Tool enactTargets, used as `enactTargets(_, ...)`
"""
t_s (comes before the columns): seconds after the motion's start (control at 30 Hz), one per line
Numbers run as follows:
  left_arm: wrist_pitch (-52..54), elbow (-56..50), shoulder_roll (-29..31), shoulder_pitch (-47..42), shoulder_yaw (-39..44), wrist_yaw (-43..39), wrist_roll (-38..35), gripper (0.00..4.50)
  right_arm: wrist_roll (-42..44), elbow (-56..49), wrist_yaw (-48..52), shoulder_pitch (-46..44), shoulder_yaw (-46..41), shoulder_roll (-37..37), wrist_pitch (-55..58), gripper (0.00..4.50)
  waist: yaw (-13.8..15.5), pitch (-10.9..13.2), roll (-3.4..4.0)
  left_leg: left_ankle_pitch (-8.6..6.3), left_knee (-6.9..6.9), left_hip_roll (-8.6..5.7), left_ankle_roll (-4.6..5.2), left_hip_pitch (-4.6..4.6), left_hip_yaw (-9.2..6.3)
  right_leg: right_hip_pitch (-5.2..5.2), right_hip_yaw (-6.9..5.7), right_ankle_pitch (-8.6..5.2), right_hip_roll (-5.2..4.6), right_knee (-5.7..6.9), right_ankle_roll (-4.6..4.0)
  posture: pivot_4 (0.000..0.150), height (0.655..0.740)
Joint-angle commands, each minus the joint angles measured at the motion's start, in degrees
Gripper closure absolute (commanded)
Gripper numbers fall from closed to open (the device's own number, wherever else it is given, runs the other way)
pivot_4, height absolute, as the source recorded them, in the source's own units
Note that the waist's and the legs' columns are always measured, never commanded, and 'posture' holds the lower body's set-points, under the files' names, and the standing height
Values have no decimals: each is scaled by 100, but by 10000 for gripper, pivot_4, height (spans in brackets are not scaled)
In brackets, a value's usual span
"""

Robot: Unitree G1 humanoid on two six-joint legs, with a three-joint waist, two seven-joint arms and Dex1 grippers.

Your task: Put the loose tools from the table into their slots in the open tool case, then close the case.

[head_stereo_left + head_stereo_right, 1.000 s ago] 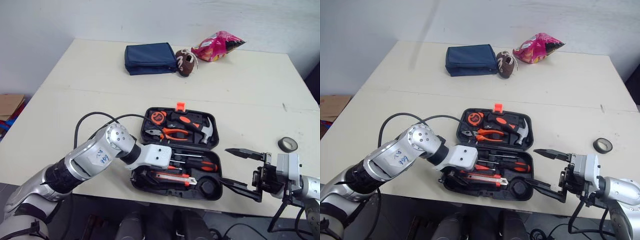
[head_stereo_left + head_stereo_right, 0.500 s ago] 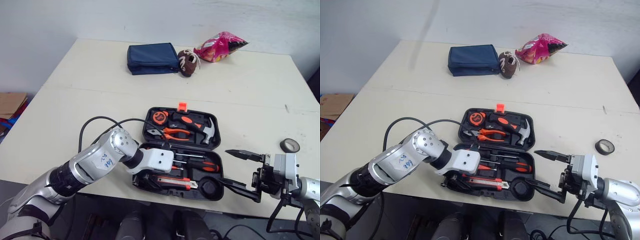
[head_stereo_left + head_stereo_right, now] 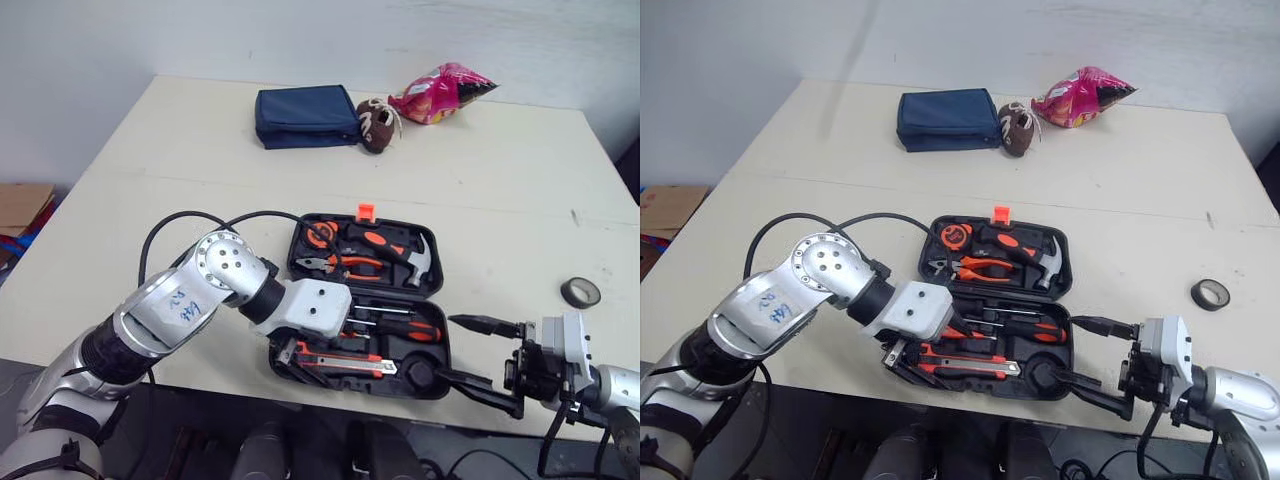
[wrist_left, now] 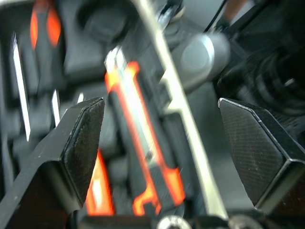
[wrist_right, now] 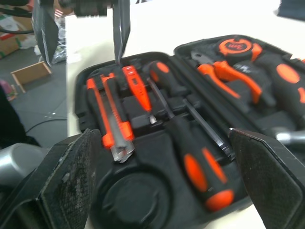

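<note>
Tool case (image 3: pixel 434 285) black, lid open (orange-handled tools (image 3: pixel 355 265) slotted); left pincer (image 4: pixel 157 119) wide, right pincer (image 5: pixel 164 138) wide.

**Open black tool case (image 3: pixel 418 375), near table (image 3: pixel 200 170) edge.**
Far half: hammer (image 3: pixel 400 252), pliers (image 3: pixel 350 265), tape measure (image 3: pixel 320 233). Near half: screwdrivers (image 3: pixel 408 332), orange utility knife (image 3: pixel 340 362). Black tape roll (image 3: pixel 566 293) lies flat on the table, well apart on the right.
</note>
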Motion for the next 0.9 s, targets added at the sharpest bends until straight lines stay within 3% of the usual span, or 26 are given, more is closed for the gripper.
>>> enactTargets(0.03, -1648, 491, -510, 508, 528, 120, -130, 18404, -24, 128, 96, -44, -23, 101, -236, 0, 0, 0, 0, 0, 2, 1, 0, 0, 0, 0, 1, 0, 0, 2, 0, 1500, 7400)
enactTargets(0.23, -2666, 1453, -644, 1441, 484, 151, 237, 44593, -81, 479, 332, 78, -169, 177, -598, 0, 7, 0, 1, -2, 13, 2, 2, -4, -5, -2, -2, 0, -2, 5, 0, 1500, 7400)
enactTargets(0.5, -2869, 1940, -726, 1854, 131, 247, 667, 44593, -119, 715, 380, 87, -186, 223, -849, 0, 13, -1, 2, -8, 19, 0, 12, -7, -6, 0, -3, 2, -9, 4, 4, 1500, 7400)
enactTargets(0.67, -2799, 2452, -975, 1848, 148, 768, 1035, 44593, -124, 823, 468, 370, -264, 290, -1061, 0, 15, -8, 13, -10, 19, -2, 15, -3, -5, 3, -4, 3, -15, 5, 5, 1500, 7400)
enactTargets(0.9, -1686, 2414, -860, 1810, -288, 857, 1377, 44593, -110, 944, 470, 313, -228, 311, -1165, 0, 13, -38, 47, -22, 51, -7, 37, 11, -6, 34, -2, 17, -32, 0, 30, 1500, 7400)
